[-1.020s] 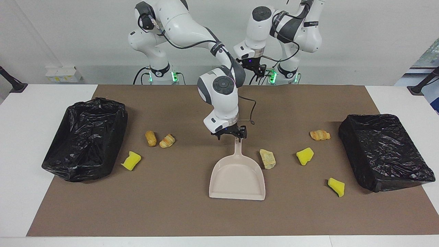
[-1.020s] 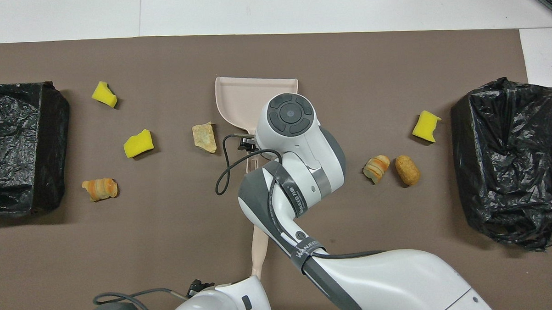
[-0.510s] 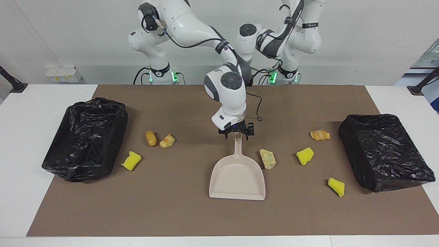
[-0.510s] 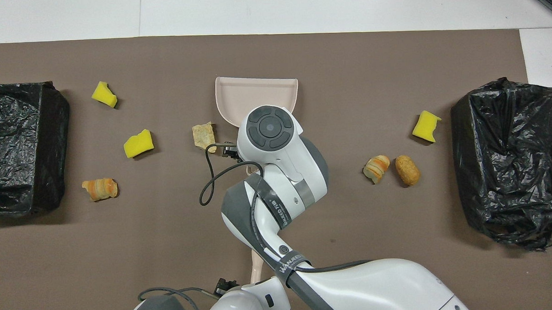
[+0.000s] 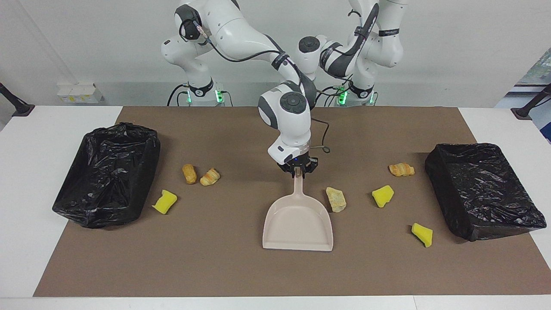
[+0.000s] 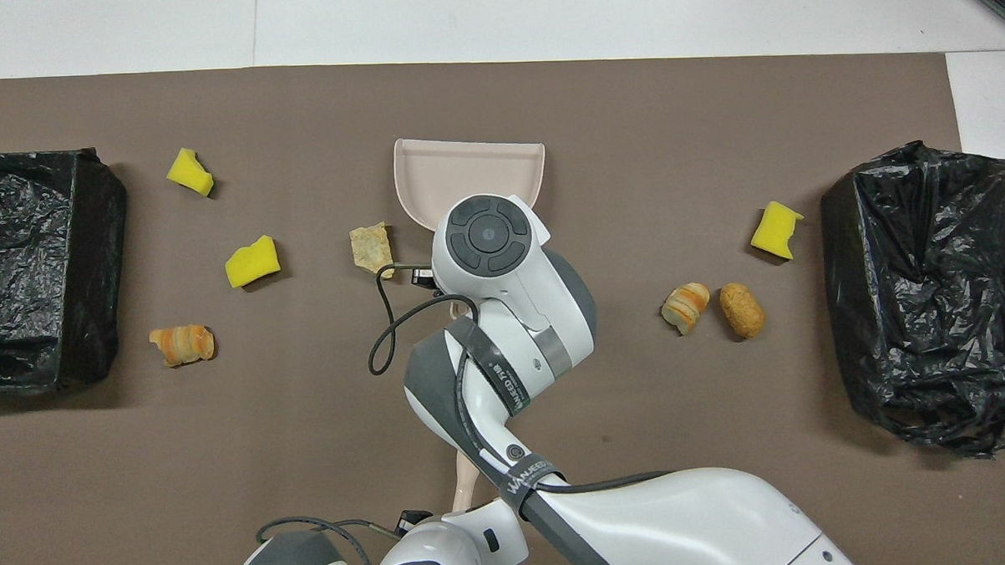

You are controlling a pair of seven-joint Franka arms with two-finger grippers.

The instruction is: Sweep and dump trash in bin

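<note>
Dustpan (image 5: pixel 298 224): lay flat at the lower centre of the facing view, mouth toward the bottom edge; it looked like stiff, light plastic, best held by the handle.
Trash: seven pieces were scattered over the brown mat (image 5: pixel 215 258) in the middle band of the frame, none in the pan.
Sponge chunks (image 5: pixel 422 234): probably soft and very light; better pushed than pinched.
Bread bits (image 5: pixel 336 199): the pale one lay just beside the pan; likely crumbly and could roll.
Bins (image 5: pixel 109 181): black-lined, one at each end of the mat.
Right gripper (image 5: pixel 298 171): at frame centre, clenched on the tip of the dustpan handle.
Left gripper (image 6: pixel 406 517): at the bottom edge of the overhead view, partly open and closing; a beige rod (image 6: pixel 464 484) showed beside it, and I could not tell if it was held.
</note>
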